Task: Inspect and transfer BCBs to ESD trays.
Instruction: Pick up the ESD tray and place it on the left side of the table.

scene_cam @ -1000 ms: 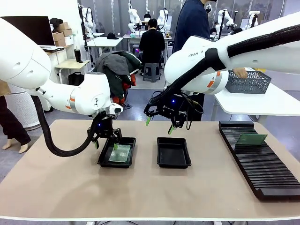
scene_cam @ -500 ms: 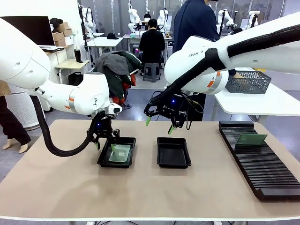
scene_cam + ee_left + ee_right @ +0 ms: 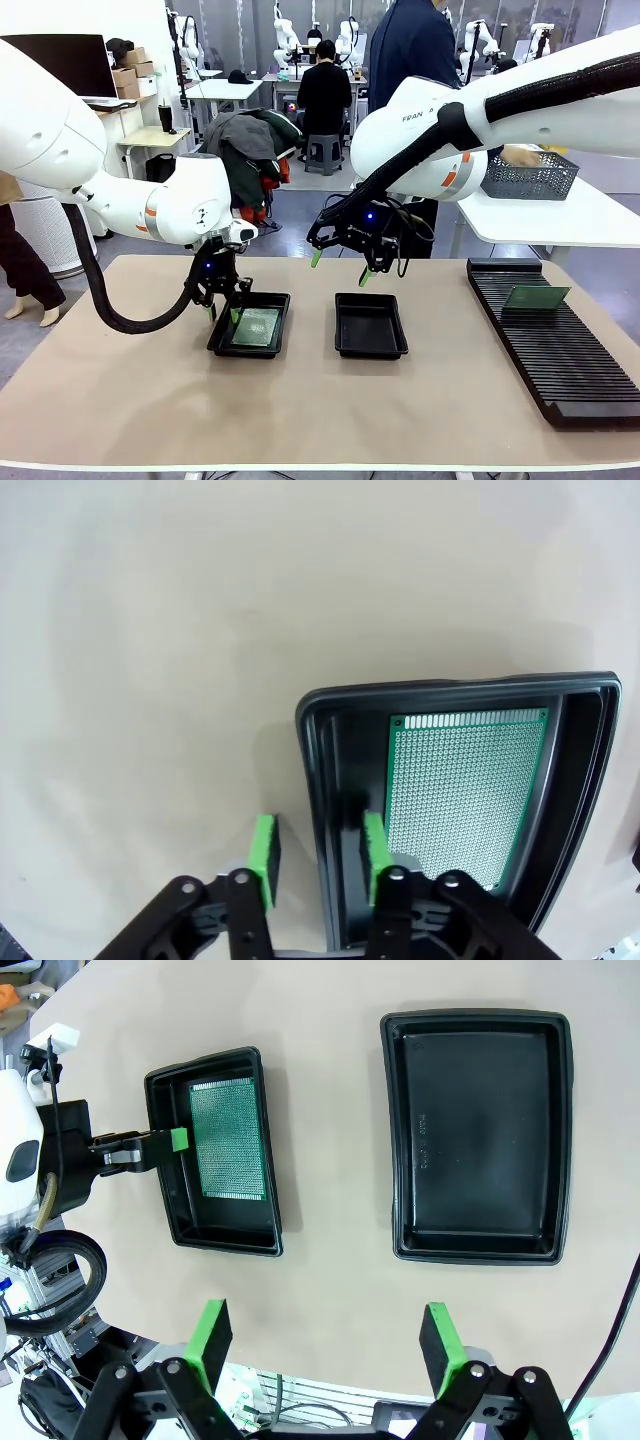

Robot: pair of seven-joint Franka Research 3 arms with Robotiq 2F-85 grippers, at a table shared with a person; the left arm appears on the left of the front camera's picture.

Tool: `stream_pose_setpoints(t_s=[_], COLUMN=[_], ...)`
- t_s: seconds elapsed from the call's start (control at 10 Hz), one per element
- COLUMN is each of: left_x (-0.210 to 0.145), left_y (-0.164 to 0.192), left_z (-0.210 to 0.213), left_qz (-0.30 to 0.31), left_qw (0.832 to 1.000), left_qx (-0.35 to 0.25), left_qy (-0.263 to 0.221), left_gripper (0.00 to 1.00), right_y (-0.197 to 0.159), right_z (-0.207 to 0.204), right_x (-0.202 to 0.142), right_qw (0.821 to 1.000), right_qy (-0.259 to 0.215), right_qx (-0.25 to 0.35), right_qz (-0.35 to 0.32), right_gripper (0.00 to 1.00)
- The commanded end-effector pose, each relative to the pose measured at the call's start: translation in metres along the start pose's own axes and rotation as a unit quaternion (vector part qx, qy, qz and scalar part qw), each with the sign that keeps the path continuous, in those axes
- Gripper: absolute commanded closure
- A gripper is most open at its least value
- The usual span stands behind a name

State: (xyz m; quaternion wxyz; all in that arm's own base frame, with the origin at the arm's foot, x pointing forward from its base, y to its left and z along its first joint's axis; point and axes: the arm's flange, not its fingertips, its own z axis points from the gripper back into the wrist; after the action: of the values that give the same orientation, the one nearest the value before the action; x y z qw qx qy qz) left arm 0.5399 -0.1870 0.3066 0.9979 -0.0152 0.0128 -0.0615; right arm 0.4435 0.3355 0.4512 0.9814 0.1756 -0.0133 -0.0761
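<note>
Two black ESD trays lie side by side on the table. The left tray [image 3: 272,297] [image 3: 450,684] [image 3: 200,1060] holds a green BCB [image 3: 257,327] [image 3: 465,790] [image 3: 228,1140] flat on its floor. The right tray [image 3: 370,325] [image 3: 480,1130] has nothing in it. My left gripper [image 3: 222,312] [image 3: 320,845] points down at the left tray's outer wall. One pad [image 3: 263,845] is outside the wall and the other inside, with a gap still showing beside the rim. My right gripper [image 3: 340,267] [image 3: 327,1335] hangs wide open above the table behind the right tray. A second BCB [image 3: 535,296] stands in the rack.
A long black slotted rack [image 3: 550,350] runs along the table's right side. On a side table at the far right, a person's hand [image 3: 515,155] rests at a grey mesh basket [image 3: 530,175]. Bare tabletop lies in front of both trays.
My left gripper's jaws have narrowed around the left tray's outer wall, and the gripper has shifted slightly left. The right arm has not moved. The person's hand is back at the basket.
</note>
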Motion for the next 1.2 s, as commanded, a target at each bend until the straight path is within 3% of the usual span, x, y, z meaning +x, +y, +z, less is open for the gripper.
stream_pose_setpoints(t_s=[0.0, 0.6, 1.1], left_x=[-0.004, -0.014, -0.015], left_y=[0.000, -0.001, 0.000], left_z=[0.000, -0.001, -0.001], left_qz=[0.009, 0.032, 0.048], left_qw=[1.000, 0.999, 0.999], left_qx=[0.011, 0.012, 0.005], left_qy=[-0.008, -0.007, 0.002], left_gripper=[0.67, 0.99, 1.00], right_y=[0.002, 0.002, 0.002], right_z=[0.000, 0.000, 0.000], right_x=[0.002, 0.002, 0.002], right_qw=[1.000, 1.000, 1.000], right_qy=[-0.002, -0.002, -0.002], right_qx=[-0.007, -0.007, -0.007], right_qz=[-0.002, -0.002, -0.002], right_gripper=[0.00, 0.00, 0.00])
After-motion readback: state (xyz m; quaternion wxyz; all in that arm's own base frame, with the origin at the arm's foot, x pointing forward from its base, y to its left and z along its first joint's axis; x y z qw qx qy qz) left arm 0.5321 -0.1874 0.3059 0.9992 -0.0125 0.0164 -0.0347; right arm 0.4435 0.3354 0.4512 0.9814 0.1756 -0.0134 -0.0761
